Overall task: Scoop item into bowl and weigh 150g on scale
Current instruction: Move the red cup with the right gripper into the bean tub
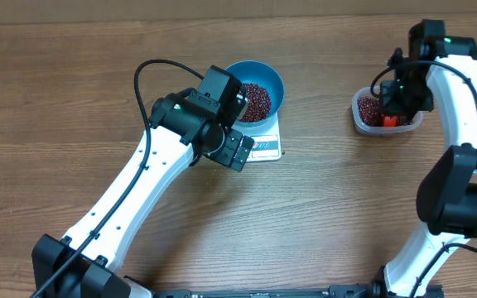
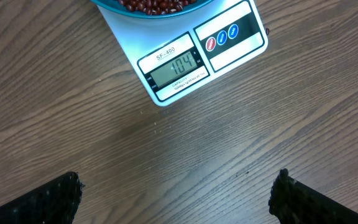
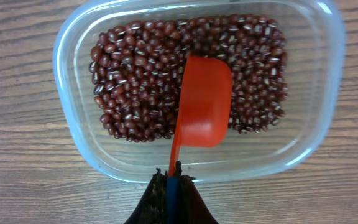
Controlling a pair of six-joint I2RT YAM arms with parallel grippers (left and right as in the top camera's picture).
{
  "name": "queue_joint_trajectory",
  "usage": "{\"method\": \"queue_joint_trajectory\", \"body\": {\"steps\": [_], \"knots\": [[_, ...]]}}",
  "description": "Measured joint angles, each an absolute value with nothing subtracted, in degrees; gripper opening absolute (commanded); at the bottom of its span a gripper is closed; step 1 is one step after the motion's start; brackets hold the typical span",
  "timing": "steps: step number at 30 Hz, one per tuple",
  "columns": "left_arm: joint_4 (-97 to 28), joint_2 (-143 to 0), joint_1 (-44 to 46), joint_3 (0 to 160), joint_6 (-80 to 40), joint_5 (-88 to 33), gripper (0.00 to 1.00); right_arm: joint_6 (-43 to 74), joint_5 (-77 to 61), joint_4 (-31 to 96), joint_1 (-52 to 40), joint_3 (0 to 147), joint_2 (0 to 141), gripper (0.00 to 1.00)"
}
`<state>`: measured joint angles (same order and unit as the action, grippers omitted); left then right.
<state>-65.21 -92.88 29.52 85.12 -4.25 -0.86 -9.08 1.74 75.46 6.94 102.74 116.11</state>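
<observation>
Gripped a small orange plastic scoop (image 3: 201, 102) by its thin handle, with the right gripper (image 3: 171, 183) pinched tight on it. Hung over a clear rounded plastic tub (image 3: 67, 68) full of small dark red-brown beans (image 3: 135, 81). Ran long-ways in the right wrist view, from the handle at 6 o'clock to the cup at 12 o'clock. Showed no beans in the cup. Could not tell if the cup touched the heap.

Seen from above, found the tub at 3 o'clock on the brown wooden table (image 1: 321, 215). Found the round deep bright blue bowl (image 1: 273, 79) nearer 12 o'clock, sitting on top of the small flat white scale (image 2: 197, 59), well apart from the tub. Had some beans in it already. Lay at 9 o'clock from the right gripper, so most likely called for a level carry that way once the cup was full.

Read 104 on the little screen of the scale, short of the goal. Seemed to need more scoops.

Hovered the left gripper (image 2: 176, 196) near the scale, at 6 o'clock from it in the left wrist view. Spread its fingers (image 2: 55, 199) wide, with nothing between them. Stood closer to the bowl than the right gripper, but carried no scoop.
</observation>
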Motion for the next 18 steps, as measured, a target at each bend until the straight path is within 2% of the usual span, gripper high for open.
{"method": "queue_joint_trajectory", "body": {"steps": [18], "knots": [[-65.2, -92.9, 29.5, 85.1, -4.3, -0.9, 1.00, -12.5, -7.7, 74.8, 6.5, 102.7, 116.4, 0.04]]}}
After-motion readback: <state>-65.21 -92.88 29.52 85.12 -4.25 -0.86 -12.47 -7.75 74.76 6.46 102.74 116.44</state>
